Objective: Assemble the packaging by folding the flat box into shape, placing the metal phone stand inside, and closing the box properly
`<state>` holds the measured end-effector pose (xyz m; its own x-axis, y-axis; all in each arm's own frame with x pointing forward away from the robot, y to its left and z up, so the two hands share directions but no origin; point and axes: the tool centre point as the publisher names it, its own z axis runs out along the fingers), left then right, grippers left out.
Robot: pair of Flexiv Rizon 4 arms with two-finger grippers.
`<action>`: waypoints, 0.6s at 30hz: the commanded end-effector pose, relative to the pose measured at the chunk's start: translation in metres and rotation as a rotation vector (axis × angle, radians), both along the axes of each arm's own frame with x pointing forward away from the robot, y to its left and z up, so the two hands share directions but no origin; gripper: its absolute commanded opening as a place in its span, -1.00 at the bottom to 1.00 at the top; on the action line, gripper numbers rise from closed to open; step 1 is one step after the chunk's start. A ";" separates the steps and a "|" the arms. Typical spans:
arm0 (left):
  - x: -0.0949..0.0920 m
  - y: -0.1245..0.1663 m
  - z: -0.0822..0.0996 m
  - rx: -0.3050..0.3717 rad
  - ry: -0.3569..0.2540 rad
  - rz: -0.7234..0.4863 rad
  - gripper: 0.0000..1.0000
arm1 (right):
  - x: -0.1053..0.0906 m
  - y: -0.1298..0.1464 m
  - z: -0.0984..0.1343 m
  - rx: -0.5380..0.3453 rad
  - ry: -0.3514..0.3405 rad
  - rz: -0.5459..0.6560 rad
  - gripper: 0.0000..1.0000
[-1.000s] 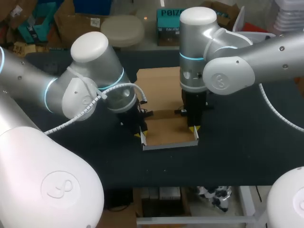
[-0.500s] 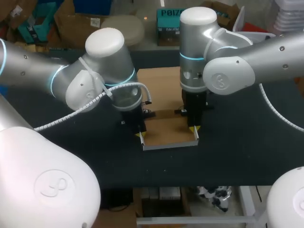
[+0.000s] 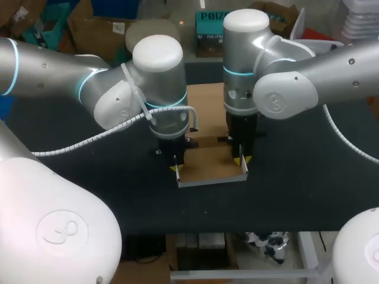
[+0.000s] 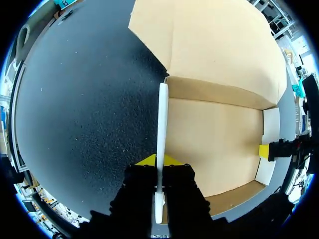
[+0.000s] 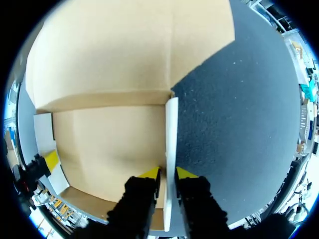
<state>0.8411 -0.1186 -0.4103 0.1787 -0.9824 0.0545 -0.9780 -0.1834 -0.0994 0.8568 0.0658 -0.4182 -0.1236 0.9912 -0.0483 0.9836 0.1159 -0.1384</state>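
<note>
The brown cardboard box (image 3: 210, 165) lies in the middle of the table, partly folded, with low white walls up at both sides and a white strip along its front (image 3: 210, 181). Its wide lid flap (image 3: 204, 109) lies flat behind. My left gripper (image 3: 176, 170) stands at the box's left wall (image 4: 162, 119) and is shut on it (image 4: 158, 160). My right gripper (image 3: 241, 160) straddles the right wall (image 5: 171, 129), its fingers (image 5: 167, 173) slightly parted with a thin gap on the inner side. Across the box floor (image 4: 214, 144), each wrist view shows the other arm's yellow tip.
The black table mat (image 3: 308, 177) stretches bare to the left and right of the box and in front of it down to the table's front edge. Both arms crowd in over the box from the two sides.
My left arm's upper body has swung to the right, over the lid flap, while its gripper stayed at the left wall. The right arm and the box kept their place.
</note>
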 end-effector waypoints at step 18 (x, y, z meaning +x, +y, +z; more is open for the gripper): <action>-0.001 -0.005 -0.005 0.407 0.054 0.042 -1.00 | -0.035 -0.028 0.055 0.329 -0.275 0.321 1.00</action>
